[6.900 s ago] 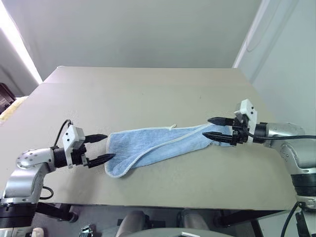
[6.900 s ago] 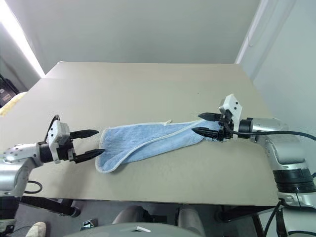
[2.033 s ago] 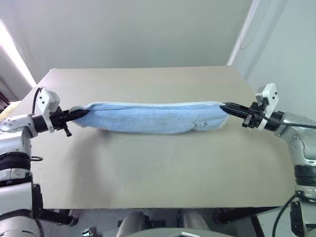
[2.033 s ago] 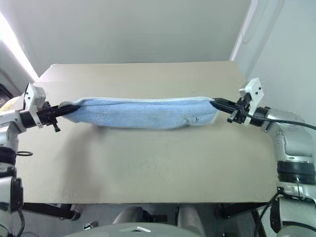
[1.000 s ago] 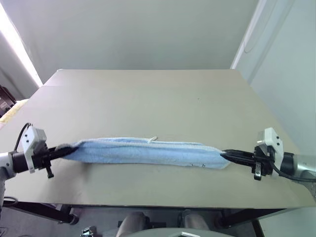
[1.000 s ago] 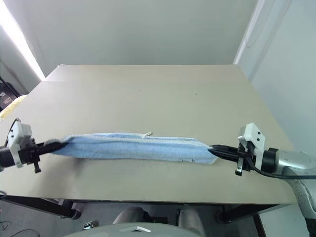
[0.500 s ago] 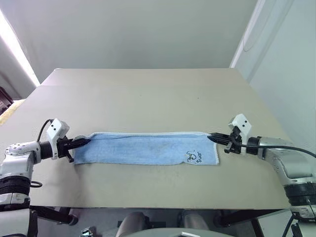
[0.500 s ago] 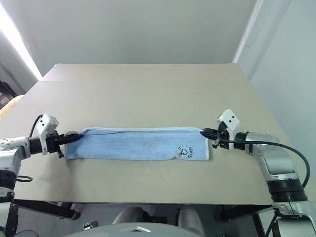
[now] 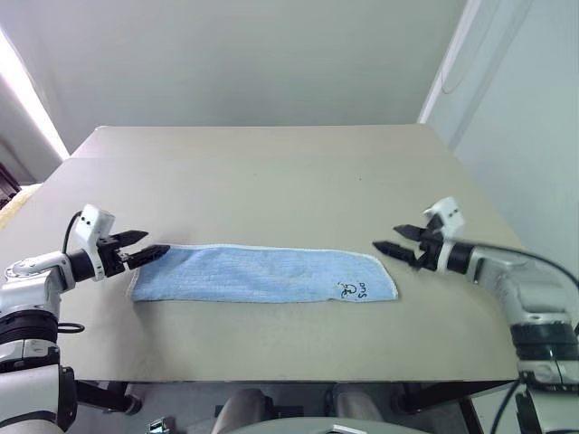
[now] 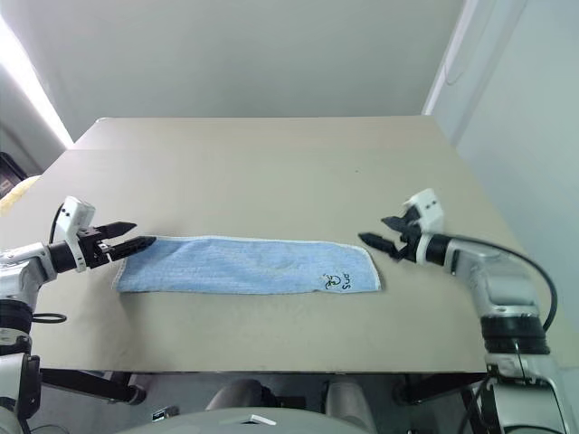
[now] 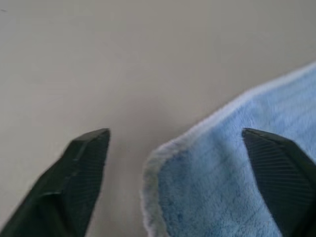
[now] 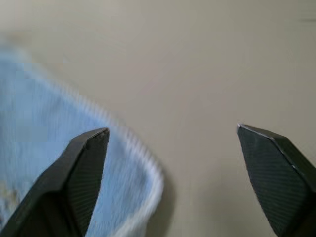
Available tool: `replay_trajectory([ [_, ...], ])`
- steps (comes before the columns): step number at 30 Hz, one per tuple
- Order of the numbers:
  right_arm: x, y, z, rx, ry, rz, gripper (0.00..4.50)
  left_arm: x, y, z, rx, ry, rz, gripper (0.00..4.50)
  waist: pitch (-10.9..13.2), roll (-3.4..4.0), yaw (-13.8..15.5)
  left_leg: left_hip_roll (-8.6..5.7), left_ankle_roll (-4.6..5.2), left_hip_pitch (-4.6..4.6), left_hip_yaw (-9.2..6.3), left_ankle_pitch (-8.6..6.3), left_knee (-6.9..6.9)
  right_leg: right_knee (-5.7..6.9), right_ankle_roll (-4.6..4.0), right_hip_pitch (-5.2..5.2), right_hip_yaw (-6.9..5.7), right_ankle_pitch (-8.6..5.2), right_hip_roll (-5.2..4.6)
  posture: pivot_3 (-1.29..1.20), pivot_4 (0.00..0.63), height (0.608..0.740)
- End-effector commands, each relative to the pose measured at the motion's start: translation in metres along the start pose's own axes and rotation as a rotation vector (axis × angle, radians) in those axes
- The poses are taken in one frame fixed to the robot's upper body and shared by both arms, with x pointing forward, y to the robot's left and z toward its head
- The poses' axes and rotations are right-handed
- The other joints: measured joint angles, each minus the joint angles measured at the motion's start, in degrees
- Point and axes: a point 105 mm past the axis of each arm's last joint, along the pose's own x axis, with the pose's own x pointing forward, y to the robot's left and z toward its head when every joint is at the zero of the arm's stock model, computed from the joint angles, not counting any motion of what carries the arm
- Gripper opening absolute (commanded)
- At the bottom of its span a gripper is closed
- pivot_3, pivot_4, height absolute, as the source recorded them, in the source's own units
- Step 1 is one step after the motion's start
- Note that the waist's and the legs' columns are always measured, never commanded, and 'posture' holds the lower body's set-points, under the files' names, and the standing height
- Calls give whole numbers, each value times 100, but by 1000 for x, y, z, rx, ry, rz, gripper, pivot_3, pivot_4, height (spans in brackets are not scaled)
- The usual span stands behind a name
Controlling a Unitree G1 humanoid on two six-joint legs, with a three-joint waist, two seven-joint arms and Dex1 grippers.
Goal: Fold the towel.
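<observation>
The light-blue towel [image 9: 258, 273] lies flat on the table as a long narrow strip with pale hems and a small dark print near its right end. My left gripper [image 9: 143, 245] is open at the strip's far left corner, and that corner [image 11: 207, 187] lies between its fingers, loose. Off the towel's right end, my right gripper [image 9: 398, 240] is open too, a short gap from the cloth, with the corner [image 12: 74, 163] showing by one finger.
The beige table [image 9: 271, 172] stretches far behind the towel. Its front edge runs close below the strip. A pale wall [image 9: 516, 117] stands to the right.
Both grippers have opened and let go of the towel's corners. The towel has settled flat on the table, and the right gripper has drawn slightly away from its end.
</observation>
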Motion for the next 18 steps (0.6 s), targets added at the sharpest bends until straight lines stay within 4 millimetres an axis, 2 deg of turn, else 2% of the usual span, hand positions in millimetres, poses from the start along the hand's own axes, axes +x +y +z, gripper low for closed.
replay_trajectory([
  [1,-23,20,13,311,-47,175,4137,-3,-10,35,101,-84,-27,4455,-7,-11,29,0,0,-5,-8,0,-1,-1,-1,0,-7,0,-4,0,0,726],
  [3,-32,23,8,454,-30,204,4137,1,-32,39,199,-77,-105,4455,-7,-9,12,-2,0,-8,-9,-3,-11,-5,-2,-1,-9,0,-13,0,0,726],
  [7,-44,39,-15,619,66,270,4137,12,-74,58,237,-153,-239,4455,-7,-9,-1,-6,-2,-17,-2,-15,-18,-15,-3,-6,-6,0,-22,0,0,726],
  [12,-54,52,-43,706,166,319,4137,29,-109,50,261,-128,-373,4455,-17,15,-7,-6,10,-3,4,-8,-18,-11,0,3,-6,0,-17,0,0,726],
  [18,-67,50,-65,821,190,294,4137,40,-147,45,263,-132,-505,4455,-14,10,-15,-5,15,2,7,-6,-7,-11,5,12,-6,-3,-4,0,0,726],
])
